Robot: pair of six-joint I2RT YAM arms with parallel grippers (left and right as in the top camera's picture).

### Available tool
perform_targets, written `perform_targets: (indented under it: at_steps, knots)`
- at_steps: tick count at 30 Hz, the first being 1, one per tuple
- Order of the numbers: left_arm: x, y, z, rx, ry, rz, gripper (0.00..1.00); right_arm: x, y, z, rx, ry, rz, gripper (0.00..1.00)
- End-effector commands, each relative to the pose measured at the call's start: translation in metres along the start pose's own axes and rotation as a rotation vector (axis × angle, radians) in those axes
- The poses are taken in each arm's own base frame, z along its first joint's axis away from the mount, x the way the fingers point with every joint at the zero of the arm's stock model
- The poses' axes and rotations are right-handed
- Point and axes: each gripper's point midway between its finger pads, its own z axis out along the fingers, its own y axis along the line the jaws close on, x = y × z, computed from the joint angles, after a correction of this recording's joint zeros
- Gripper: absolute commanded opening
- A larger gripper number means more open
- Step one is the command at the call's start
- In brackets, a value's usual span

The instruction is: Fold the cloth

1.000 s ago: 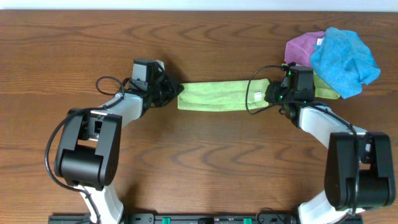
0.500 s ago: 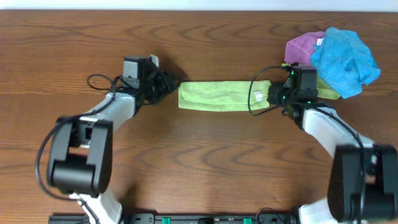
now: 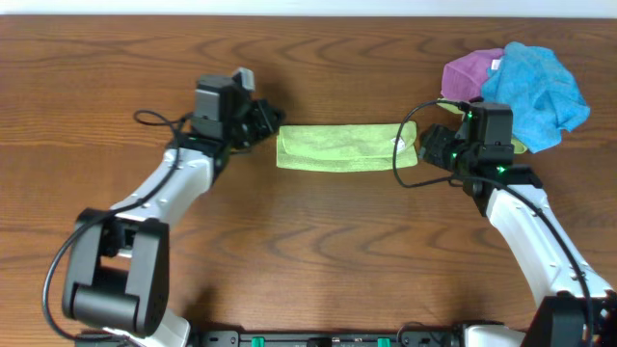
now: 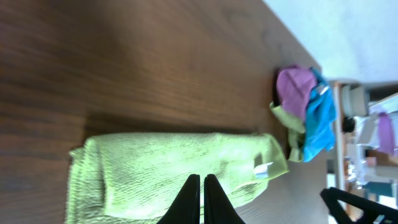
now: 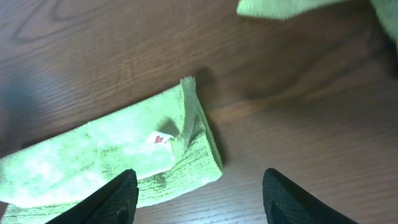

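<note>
The lime-green cloth [image 3: 347, 147] lies flat on the table as a long folded strip, with its white tag [image 3: 398, 145] near the right end. My left gripper [image 3: 273, 120] hovers just off the strip's upper left corner. In the left wrist view its fingers [image 4: 202, 182] are pressed together with nothing between them, above the cloth [image 4: 161, 171]. My right gripper [image 3: 429, 146] stands at the strip's right end. In the right wrist view it is open [image 5: 199, 190], and the cloth [image 5: 112, 158] with its tag [image 5: 163, 139] lies free between and ahead of the fingers.
A purple cloth [image 3: 469, 72] and a bright blue cloth [image 3: 535, 87] are heaped at the back right. A strip of another yellow-green cloth [image 3: 513, 146] pokes out beneath them, right behind my right wrist. Bare wooden tabletop [image 3: 337, 241] lies in front of the strip.
Both grippers have let go of the cloth's ends. The left one drew back slightly and shut empty; the right one opened wide and backed off to the right. The cloth stays flat.
</note>
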Motion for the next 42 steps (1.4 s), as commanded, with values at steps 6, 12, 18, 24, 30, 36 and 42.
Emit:
perform_targets:
  at_steps: [6,12,18,24,30,36,42]
  knots:
    - [0.045,0.037,0.048,-0.113,0.109,-0.015,0.05,0.013,0.001,0.014,-0.031,0.071,0.178,0.67]
    - [0.059,0.059,0.060,-0.164,0.143,-0.023,0.06,0.018,0.000,0.028,-0.082,0.121,0.216,0.68]
    - [0.064,0.078,0.060,-0.257,0.146,0.007,0.06,0.025,0.000,0.043,-0.121,0.172,0.299,0.69]
    - [0.074,0.087,0.058,-0.316,0.167,0.026,0.06,0.038,-0.001,0.063,-0.137,0.227,0.342,0.70]
    - [0.080,0.090,0.056,-0.333,0.189,0.019,0.06,0.047,-0.005,0.078,-0.128,0.251,0.367,0.70]
    - [0.086,0.094,0.053,-0.352,0.211,0.008,0.06,0.052,-0.003,0.091,-0.140,0.263,0.390,0.70]
    - [0.086,0.094,0.053,-0.352,0.212,0.007,0.06,0.060,0.004,0.106,-0.160,0.274,0.393,0.66]
